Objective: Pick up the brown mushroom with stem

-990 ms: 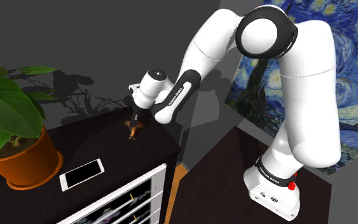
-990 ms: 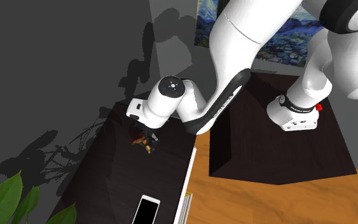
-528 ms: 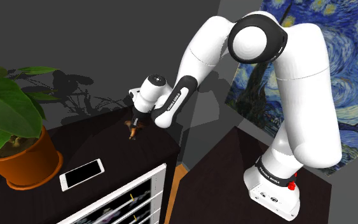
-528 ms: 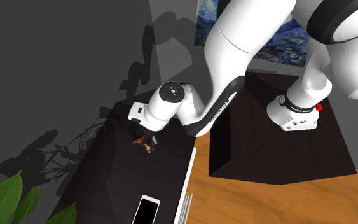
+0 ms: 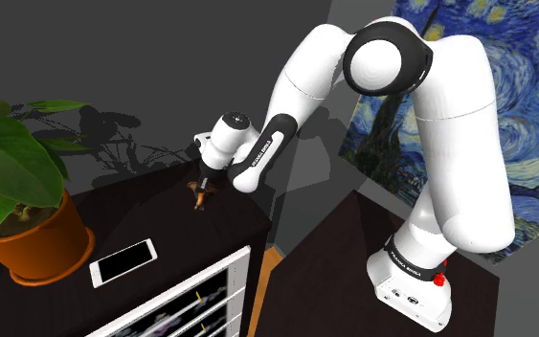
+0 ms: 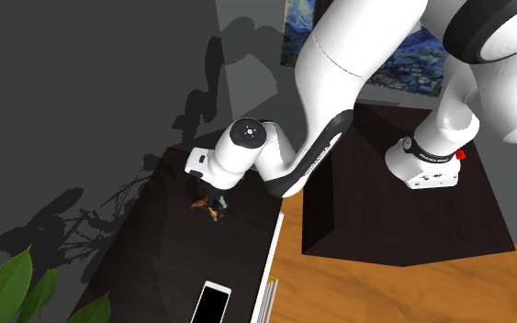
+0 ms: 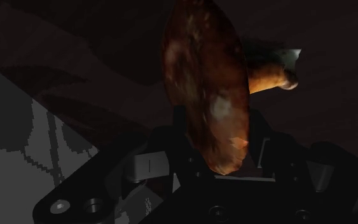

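Step in hand, as I judge it: the grasp. The lift is yet to be done.

Pincer (image 7: 219, 132): its black fingers (image 7: 179, 137) stand on either side of the brown mushroom (image 7: 203, 83) and appear clamped on the two faces of the cap, with no gap that I can see.

Mushroom: the cap sits edge-on between the fingers, its broad oval running away from the pincer. The stem (image 7: 269, 76) sticks out sideways from the cap, past one finger. I judge the cap-to-stem axis to lie crosswise to the fingers and about level with the dark worktop (image 5: 162, 228), so the mushroom lies on its side. I cannot tell whether it touches the surface.

Location: beyond the white phone (image 5: 123, 261), near the worktop's back edge, directly under the wrist.

Next move, in my judgement: a straight rise with the clamp kept firm. The stem hangs off to one side of the grip line, so the piece may pivot between the fingers if I hurry.

Farther off: a potted plant (image 5: 37, 244) beside the phone, and a blue swirled painting (image 5: 468, 86) on the wall well beyond it.
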Controlling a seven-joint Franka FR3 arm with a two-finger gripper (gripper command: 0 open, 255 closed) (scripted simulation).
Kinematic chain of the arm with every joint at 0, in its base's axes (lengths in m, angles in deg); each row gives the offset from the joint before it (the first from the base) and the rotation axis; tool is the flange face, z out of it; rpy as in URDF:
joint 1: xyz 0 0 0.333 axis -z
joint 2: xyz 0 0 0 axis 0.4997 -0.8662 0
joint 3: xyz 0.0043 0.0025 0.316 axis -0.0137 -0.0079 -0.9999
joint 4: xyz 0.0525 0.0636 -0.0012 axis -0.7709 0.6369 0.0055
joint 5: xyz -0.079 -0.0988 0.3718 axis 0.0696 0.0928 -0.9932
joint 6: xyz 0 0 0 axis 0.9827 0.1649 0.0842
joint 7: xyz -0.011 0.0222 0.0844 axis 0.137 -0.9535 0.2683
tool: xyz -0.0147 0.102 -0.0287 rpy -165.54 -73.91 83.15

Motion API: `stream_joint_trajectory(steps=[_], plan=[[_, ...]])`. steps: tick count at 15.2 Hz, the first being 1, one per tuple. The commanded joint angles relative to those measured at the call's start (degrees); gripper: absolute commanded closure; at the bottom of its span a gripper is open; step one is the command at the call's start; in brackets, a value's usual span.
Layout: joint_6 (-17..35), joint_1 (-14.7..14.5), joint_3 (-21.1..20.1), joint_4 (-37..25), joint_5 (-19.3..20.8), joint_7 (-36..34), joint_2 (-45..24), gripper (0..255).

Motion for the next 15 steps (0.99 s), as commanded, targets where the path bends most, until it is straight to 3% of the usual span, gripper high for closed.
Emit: stream_joint_trajectory(steps=[1, 15], plan=[[-0.53, 0.33, -0.34, 0.36, -0.01, 0.15, 0.79, 255], [-8.44, 5.24, -6.16, 2.8, -2.05, 3.18, 10.69, 255]])
